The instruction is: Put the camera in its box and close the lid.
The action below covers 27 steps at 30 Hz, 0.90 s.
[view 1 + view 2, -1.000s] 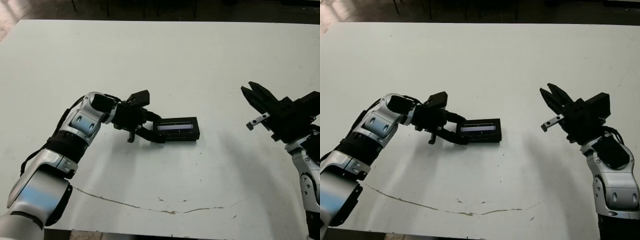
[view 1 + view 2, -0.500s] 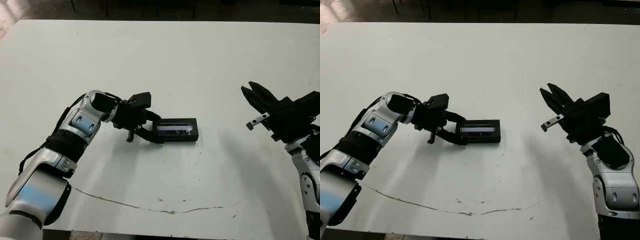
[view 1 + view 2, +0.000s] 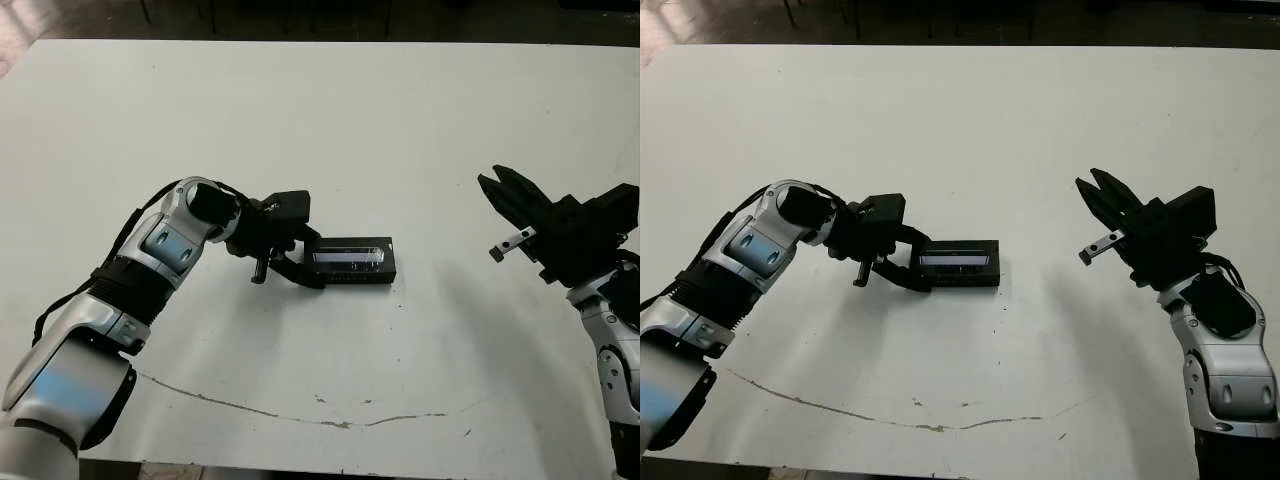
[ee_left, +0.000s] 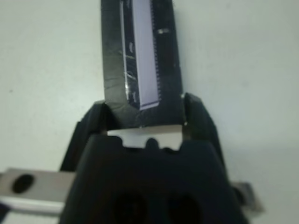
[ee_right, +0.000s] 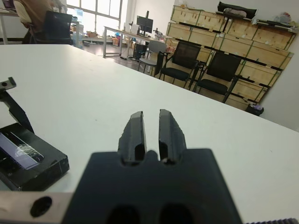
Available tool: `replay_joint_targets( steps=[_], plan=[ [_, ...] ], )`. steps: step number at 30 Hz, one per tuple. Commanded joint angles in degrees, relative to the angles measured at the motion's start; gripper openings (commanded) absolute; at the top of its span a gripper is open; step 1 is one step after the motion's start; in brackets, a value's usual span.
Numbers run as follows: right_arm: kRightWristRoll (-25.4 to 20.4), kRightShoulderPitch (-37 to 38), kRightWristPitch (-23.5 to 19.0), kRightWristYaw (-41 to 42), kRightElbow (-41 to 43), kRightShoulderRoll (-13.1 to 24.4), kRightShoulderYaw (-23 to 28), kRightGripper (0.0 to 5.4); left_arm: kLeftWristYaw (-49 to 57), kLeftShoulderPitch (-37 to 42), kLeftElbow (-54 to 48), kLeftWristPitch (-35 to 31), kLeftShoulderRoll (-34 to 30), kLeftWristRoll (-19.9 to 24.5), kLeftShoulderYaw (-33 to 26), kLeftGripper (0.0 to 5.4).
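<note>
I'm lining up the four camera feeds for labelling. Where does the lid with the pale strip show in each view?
Left eye view: lid just left of centre, at the left gripper.
Right eye view: lid in the same place.
Left wrist view: lid at upper middle, between the fingers.
Right wrist view: lid at lower left corner.
Shared landmark: its pale strip.

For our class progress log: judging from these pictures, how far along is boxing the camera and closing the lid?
Apparently done: the flat black lid with a pale strip sits on the shallow black box, making one closed block; no camera lies outside. In hand: the left gripper clamps the block's end. Left: letting go. The right gripper hangs apart, shut.
</note>
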<state>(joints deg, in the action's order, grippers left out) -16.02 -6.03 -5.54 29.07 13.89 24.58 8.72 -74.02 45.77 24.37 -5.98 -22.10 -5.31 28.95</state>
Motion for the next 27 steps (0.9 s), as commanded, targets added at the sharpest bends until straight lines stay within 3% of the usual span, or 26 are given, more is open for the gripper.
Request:
replay_joint_targets(
  steps=[1, 5, 12, 22, 27],
  plan=[
    [0.0, 0.9, -0.9, -0.1, -0.1, -0.1, -0.4, 0.00, -0.3, -2.1, 1.8, 0.8, -1.8, -4.1, 3.2, 2.91],
    [0.2, 1.2, -1.1, -0.3, 0.5, 0.0, -0.5, 0.00, -1.5, -2.4, 2.2, 4.2, -3.1, -4.3, 4.1, 3.80],
    [0.0, 0.9, -0.7, 0.2, -0.1, 0.1, -0.8, 0.00, -2.1, -4.8, -0.2, 4.1, -6.0, -3.7, 3.7, 5.31],
    [-0.1, 1.1, -1.2, -0.2, 0.7, -0.1, -1.3, 0.00, -1.2, -7.4, -2.5, 6.2, -11.5, -3.2, 1.0, 5.38],
    [-0.8, 1.3, -0.7, 0.3, 0.1, -0.3, -1.2, 0.00, -0.1, -8.1, -9.6, 0.7, -16.4, -7.5, 1.7, 5.38]
  ],
)
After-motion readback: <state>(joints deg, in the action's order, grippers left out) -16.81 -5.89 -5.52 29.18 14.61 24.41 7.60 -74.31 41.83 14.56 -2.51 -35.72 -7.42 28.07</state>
